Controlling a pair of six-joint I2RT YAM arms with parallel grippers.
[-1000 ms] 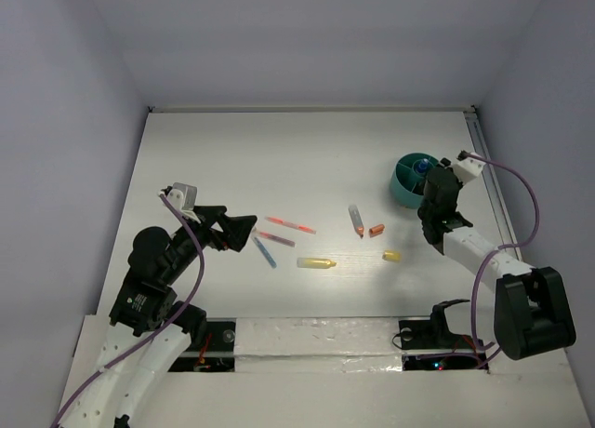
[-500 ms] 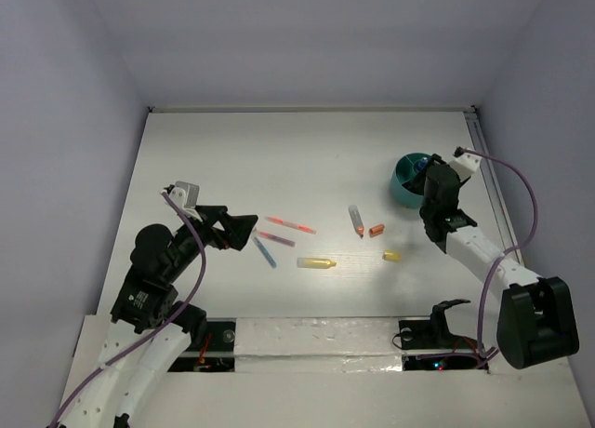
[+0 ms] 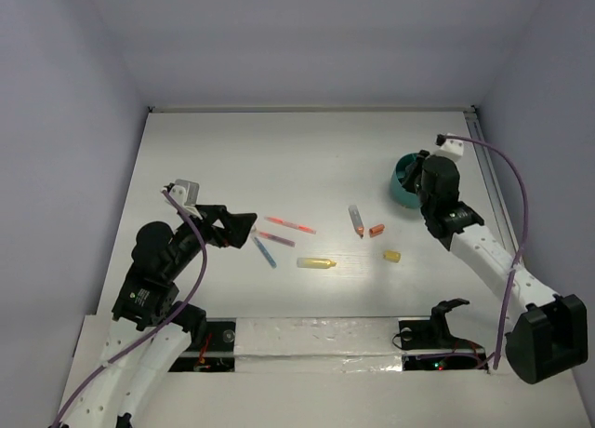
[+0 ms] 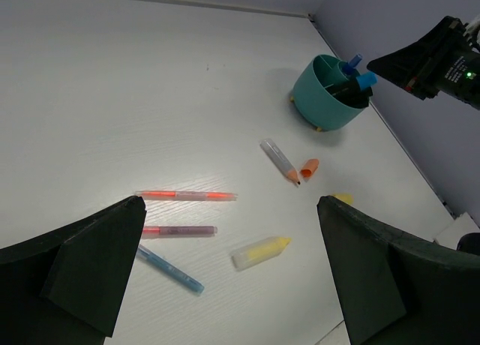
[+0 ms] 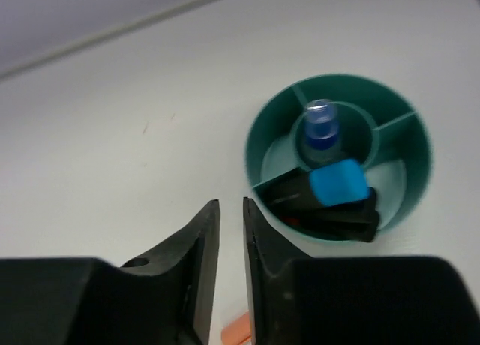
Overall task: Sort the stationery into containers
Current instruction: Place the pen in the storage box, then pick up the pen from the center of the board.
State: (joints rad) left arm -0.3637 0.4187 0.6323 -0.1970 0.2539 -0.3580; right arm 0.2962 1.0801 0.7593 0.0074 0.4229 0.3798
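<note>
The teal cup (image 3: 400, 188) stands at the right, half hidden under my right gripper (image 3: 420, 167). In the right wrist view the cup (image 5: 259, 146) holds a blue-capped black marker (image 5: 339, 186) and a blue pen (image 5: 321, 127). The right gripper (image 5: 230, 204) hangs over the cup, its jaws nearly together with nothing between them. My left gripper (image 3: 244, 228) is wide open and empty (image 4: 231, 204) beside an orange pen (image 3: 290, 224), a purple pen (image 3: 275, 238) and a blue pen (image 3: 265, 252). A yellow highlighter (image 3: 316, 262) lies mid-table.
A grey marker with an orange tip (image 3: 355, 220), an orange cap (image 3: 376, 230) and a yellow cap (image 3: 391, 256) lie between the pens and the cup. Grey walls close the table at the back and both sides. A metal rail (image 3: 488, 177) runs along the right edge.
My right gripper has moved left and a little up, from the cup's right side to over the cup. The left arm has hardly moved.
</note>
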